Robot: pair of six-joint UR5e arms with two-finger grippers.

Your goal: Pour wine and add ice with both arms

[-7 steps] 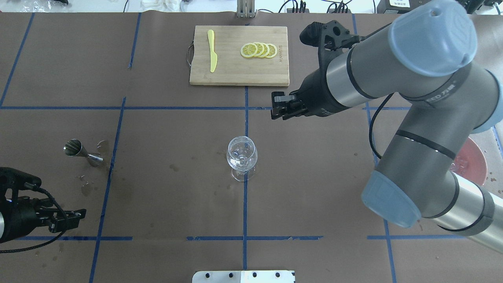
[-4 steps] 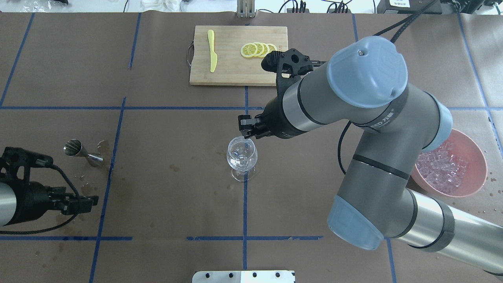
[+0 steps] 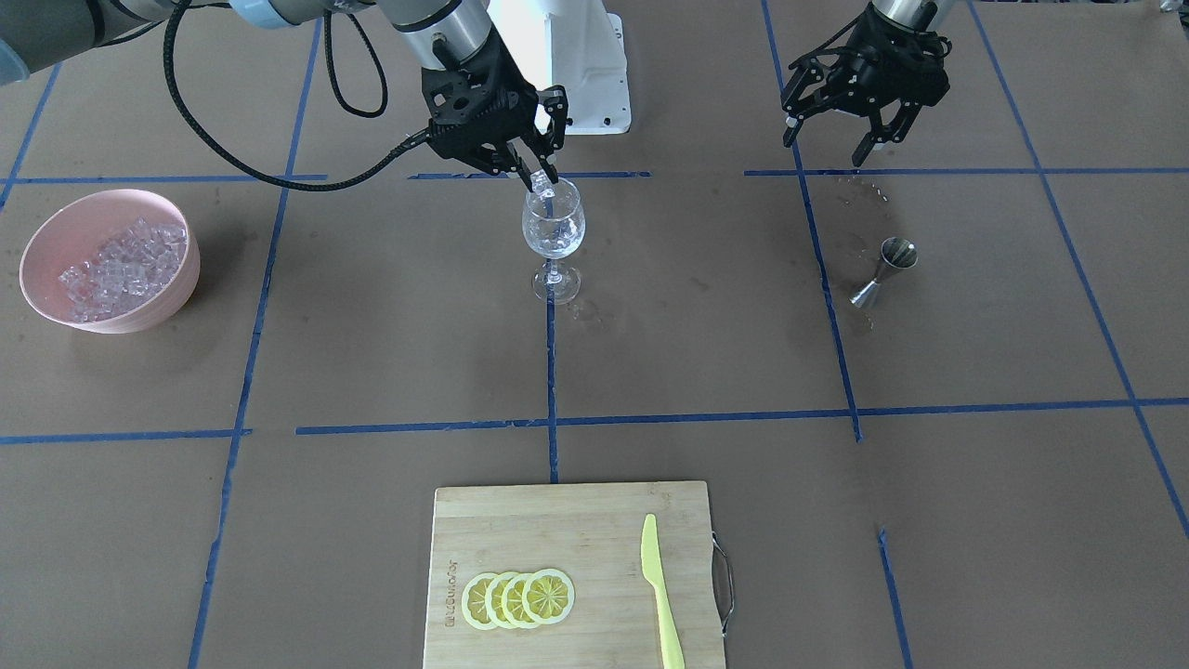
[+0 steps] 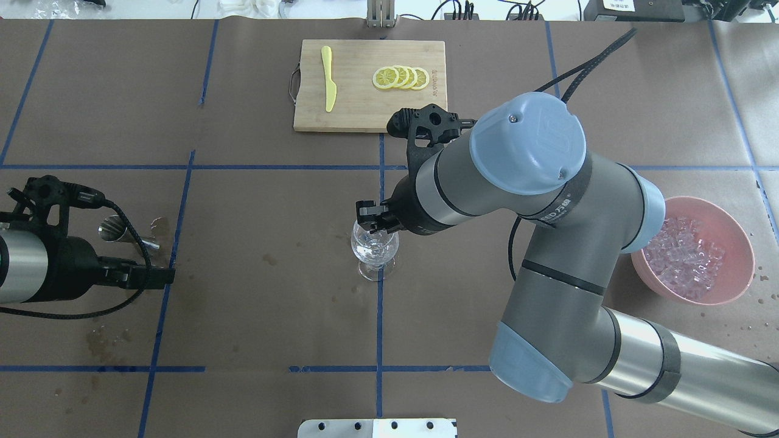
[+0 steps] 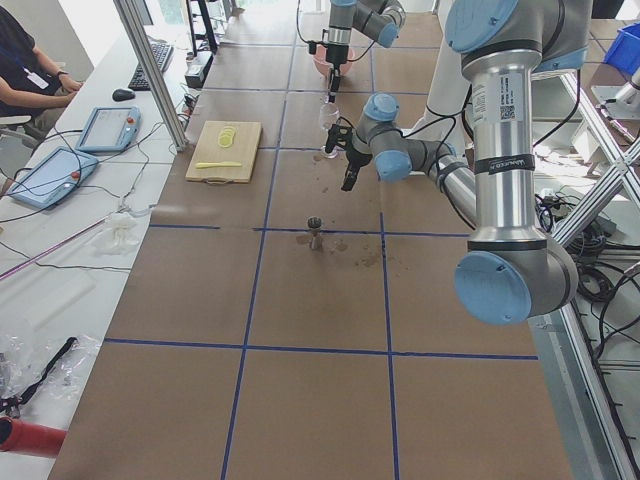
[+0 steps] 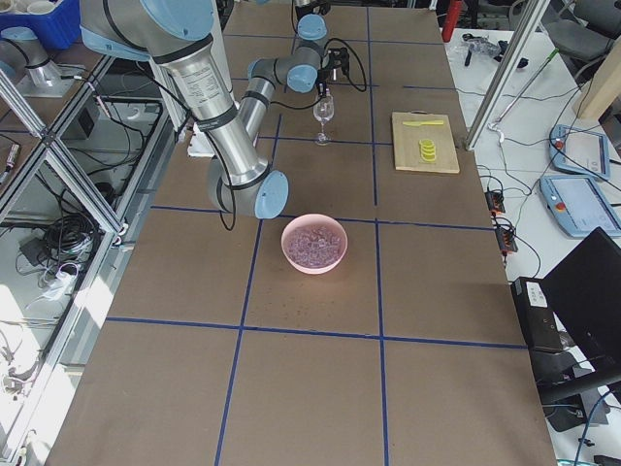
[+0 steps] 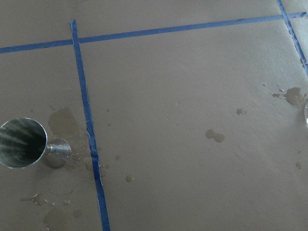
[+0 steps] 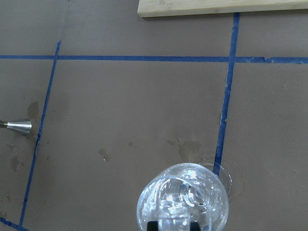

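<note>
A clear wine glass stands at the table's middle, with clear contents at its bottom; I cannot tell liquid from ice there. It also shows in the overhead view and the right wrist view. My right gripper hangs just over the glass rim, shut on a small clear ice cube. In the overhead view the right gripper is above the rim. My left gripper is open and empty, above the table near the steel jigger, which stands upright.
A pink bowl full of ice cubes stands on the robot's right. A wooden cutting board with lemon slices and a yellow knife lies at the far side. Wet spots surround the jigger.
My right arm has swung from beside the cutting board down to the glass, its gripper now over the rim. My left arm has moved forward and inward, toward the jigger.
</note>
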